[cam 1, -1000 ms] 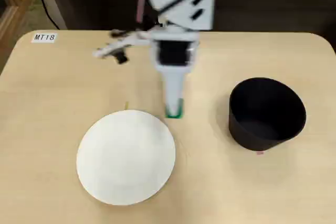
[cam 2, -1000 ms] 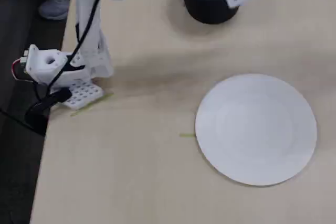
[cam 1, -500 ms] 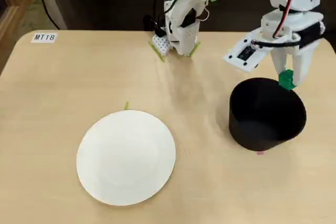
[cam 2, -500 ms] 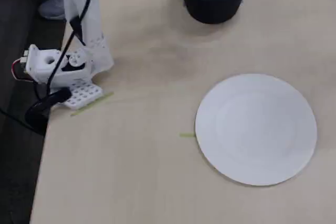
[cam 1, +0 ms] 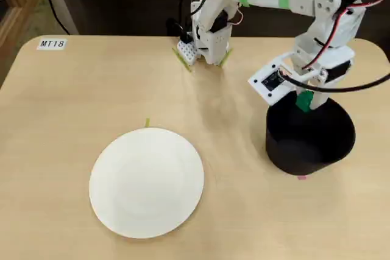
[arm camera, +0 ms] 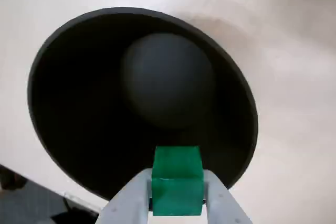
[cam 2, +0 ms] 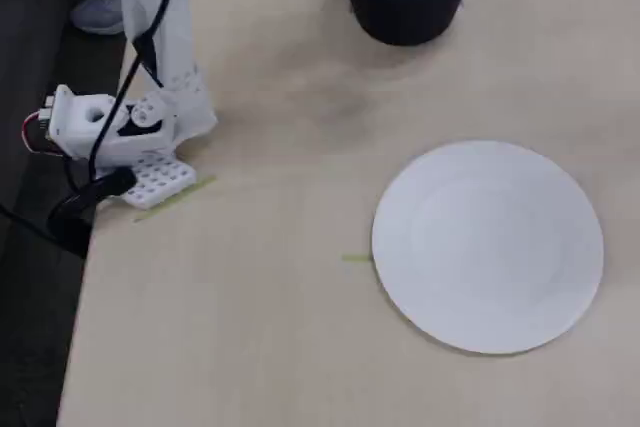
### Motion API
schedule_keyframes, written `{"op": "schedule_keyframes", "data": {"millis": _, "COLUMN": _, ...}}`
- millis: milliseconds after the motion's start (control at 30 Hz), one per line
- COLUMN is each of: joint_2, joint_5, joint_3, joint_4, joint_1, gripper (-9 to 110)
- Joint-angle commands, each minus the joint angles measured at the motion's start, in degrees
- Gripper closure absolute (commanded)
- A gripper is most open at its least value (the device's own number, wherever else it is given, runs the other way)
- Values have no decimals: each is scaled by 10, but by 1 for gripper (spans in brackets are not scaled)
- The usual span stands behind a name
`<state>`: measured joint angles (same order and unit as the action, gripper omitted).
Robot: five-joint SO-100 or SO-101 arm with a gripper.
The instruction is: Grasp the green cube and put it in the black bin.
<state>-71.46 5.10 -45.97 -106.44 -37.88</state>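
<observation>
My gripper (arm camera: 177, 195) is shut on the green cube (arm camera: 177, 181), with a white finger on each side of it. It holds the cube above the black bin (arm camera: 68, 103), over the far part of the opening. In a fixed view the cube (cam 1: 304, 100) shows as a green patch under the white wrist, just above the bin (cam 1: 309, 144) at the right of the table. In another fixed view only the bin (cam 2: 405, 2) and a bit of the wrist show at the top edge; the cube is hidden there.
A white plate (cam 1: 146, 181) lies on the wooden table's front middle, also in the other fixed view (cam 2: 488, 244). The arm's base (cam 1: 204, 44) is clamped at the table's far edge. A label reading MT18 (cam 1: 52, 44) sits at the far left corner.
</observation>
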Motion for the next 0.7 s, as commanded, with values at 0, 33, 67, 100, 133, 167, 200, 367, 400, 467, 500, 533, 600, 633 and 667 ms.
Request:
{"op": "schedule_keyframes", "data": {"millis": 0, "joint_2": -24, "joint_5": -4, "joint_3": -10, "joint_4": 2, "joint_1": -6, "gripper": 102}}
{"op": "schedule_keyframes", "data": {"millis": 33, "joint_2": -23, "joint_5": -5, "joint_3": -15, "joint_4": 2, "joint_1": -6, "gripper": 102}}
{"op": "schedule_keyframes", "data": {"millis": 67, "joint_2": -22, "joint_5": -6, "joint_3": -19, "joint_4": 2, "joint_1": -7, "gripper": 102}}
{"op": "schedule_keyframes", "data": {"millis": 100, "joint_2": -20, "joint_5": -6, "joint_3": -22, "joint_4": 2, "joint_1": -8, "gripper": 102}}
{"op": "schedule_keyframes", "data": {"millis": 133, "joint_2": -17, "joint_5": -6, "joint_3": -23, "joint_4": 2, "joint_1": -9, "gripper": 102}}
{"op": "schedule_keyframes", "data": {"millis": 167, "joint_2": -12, "joint_5": -6, "joint_3": -23, "joint_4": 2, "joint_1": -10, "gripper": 102}}
{"op": "schedule_keyframes", "data": {"millis": 200, "joint_2": -9, "joint_5": -6, "joint_3": -22, "joint_4": 2, "joint_1": -11, "gripper": 102}}
{"op": "schedule_keyframes", "data": {"millis": 367, "joint_2": -4, "joint_5": -6, "joint_3": -22, "joint_4": 3, "joint_1": -11, "gripper": 99}}
{"op": "schedule_keyframes", "data": {"millis": 400, "joint_2": -7, "joint_5": -23, "joint_3": -24, "joint_4": 3, "joint_1": -11, "gripper": 84}}
{"op": "schedule_keyframes", "data": {"millis": 467, "joint_2": -13, "joint_5": -48, "joint_3": -23, "joint_4": 4, "joint_1": -19, "gripper": 66}}
{"op": "schedule_keyframes", "data": {"millis": 500, "joint_2": -14, "joint_5": -46, "joint_3": -21, "joint_4": 4, "joint_1": -19, "gripper": 62}}
{"op": "schedule_keyframes", "data": {"millis": 533, "joint_2": -15, "joint_5": -43, "joint_3": -21, "joint_4": 4, "joint_1": -19, "gripper": 59}}
{"op": "schedule_keyframes", "data": {"millis": 600, "joint_2": -17, "joint_5": -38, "joint_3": -22, "joint_4": 4, "joint_1": -19, "gripper": 59}}
{"op": "schedule_keyframes", "data": {"millis": 633, "joint_2": -17, "joint_5": -36, "joint_3": -22, "joint_4": 4, "joint_1": -18, "gripper": 60}}
{"op": "schedule_keyframes", "data": {"millis": 667, "joint_2": -17, "joint_5": -32, "joint_3": -24, "joint_4": 4, "joint_1": -18, "gripper": 62}}
